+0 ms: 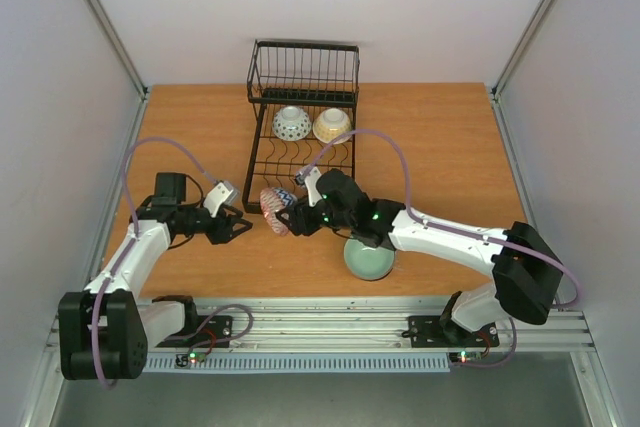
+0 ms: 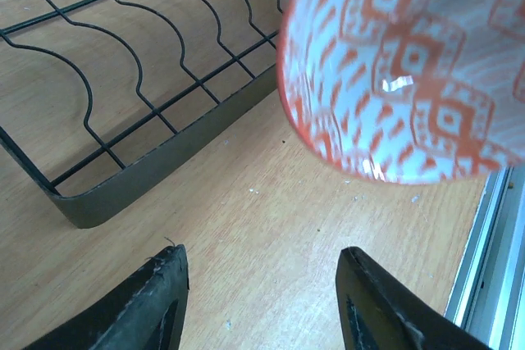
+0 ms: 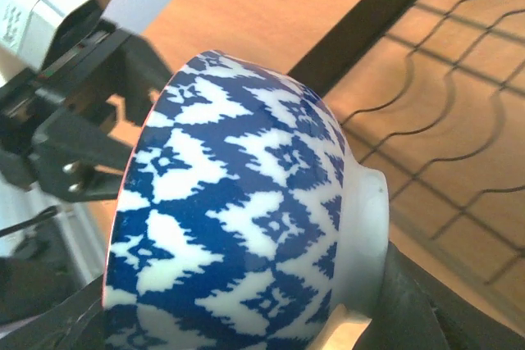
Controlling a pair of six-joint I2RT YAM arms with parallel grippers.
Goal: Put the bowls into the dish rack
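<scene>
My right gripper is shut on a blue-and-white patterned bowl, held on its side above the table by the near left corner of the black wire dish rack. The bowl's inside is red-and-white patterned; it fills the upper right of the left wrist view. My left gripper is open and empty, just left of this bowl and low over the table. A celadon green bowl sits on the table under my right arm.
A blue-and-white patterned bowl and a cream-yellow bowl stand in the rack's far slots, before its tall wire basket. The rack's near slots hold nothing. A metal rail runs along the table's near edge.
</scene>
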